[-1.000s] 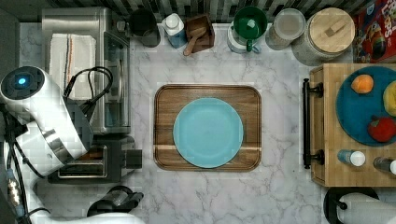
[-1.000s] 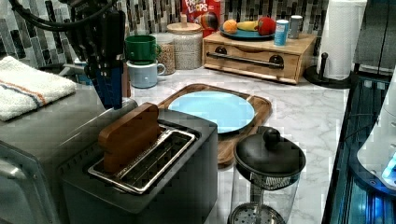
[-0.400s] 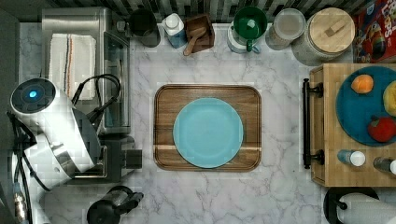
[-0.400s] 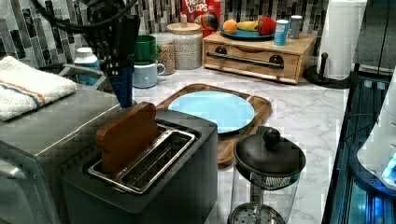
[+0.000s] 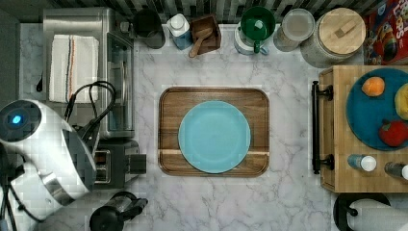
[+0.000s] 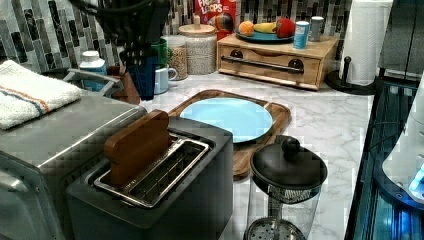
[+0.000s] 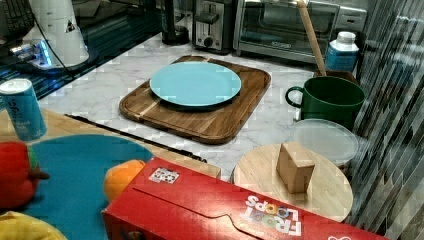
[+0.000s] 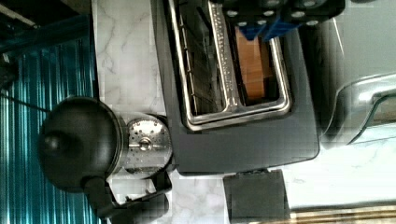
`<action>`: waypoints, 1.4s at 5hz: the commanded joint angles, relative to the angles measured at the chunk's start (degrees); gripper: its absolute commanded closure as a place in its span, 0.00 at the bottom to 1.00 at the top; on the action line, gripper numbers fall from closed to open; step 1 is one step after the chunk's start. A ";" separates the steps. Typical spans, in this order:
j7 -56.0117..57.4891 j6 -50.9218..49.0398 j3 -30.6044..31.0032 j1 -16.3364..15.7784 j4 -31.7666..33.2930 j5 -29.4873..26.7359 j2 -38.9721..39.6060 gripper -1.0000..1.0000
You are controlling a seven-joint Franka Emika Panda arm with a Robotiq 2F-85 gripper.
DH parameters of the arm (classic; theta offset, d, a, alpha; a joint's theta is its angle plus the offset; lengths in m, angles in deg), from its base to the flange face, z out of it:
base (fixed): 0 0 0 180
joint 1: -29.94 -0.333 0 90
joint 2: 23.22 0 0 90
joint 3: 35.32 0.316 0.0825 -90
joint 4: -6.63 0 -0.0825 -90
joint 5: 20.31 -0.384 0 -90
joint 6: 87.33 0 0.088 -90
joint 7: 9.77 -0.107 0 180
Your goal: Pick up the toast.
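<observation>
toast (image 6: 138, 145): upright in toaster (image 6: 165, 200) slot | tool (image 8: 261, 31): directly above, fingers closed

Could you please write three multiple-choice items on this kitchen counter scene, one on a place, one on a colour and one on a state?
1. Where is the toast?
A. On the plate
B. Standing in a slot of the toaster
C. On the striped towel

2. What colour is the plate on the wooden tray?
A. Light blue
B. Red
C. White

3. What is the state of the plate?
A. It holds the toast
B. It is turned upside down
C. It is bare, with nothing on it

Answers:
1. B, since the left view shows the brown slice sticking up out of one toaster slot, and the wrist view shows it down in the slot beside an empty one.
2. A, since the top, left and right views all show a light blue plate.
3. C, since the top view shows its whole face uncovered.
</observation>
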 commanded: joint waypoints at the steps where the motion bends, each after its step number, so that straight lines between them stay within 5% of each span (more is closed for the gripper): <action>1: 12.98 1.83 -1.82 1.73 1.90 1.84 -9.91 1.00; 5: 40.65 9.80 -12.60 7.04 21.24 1.07 -22.13 1.00; 7: 44.23 12.41 -13.99 8.71 24.40 3.44 -23.14 1.00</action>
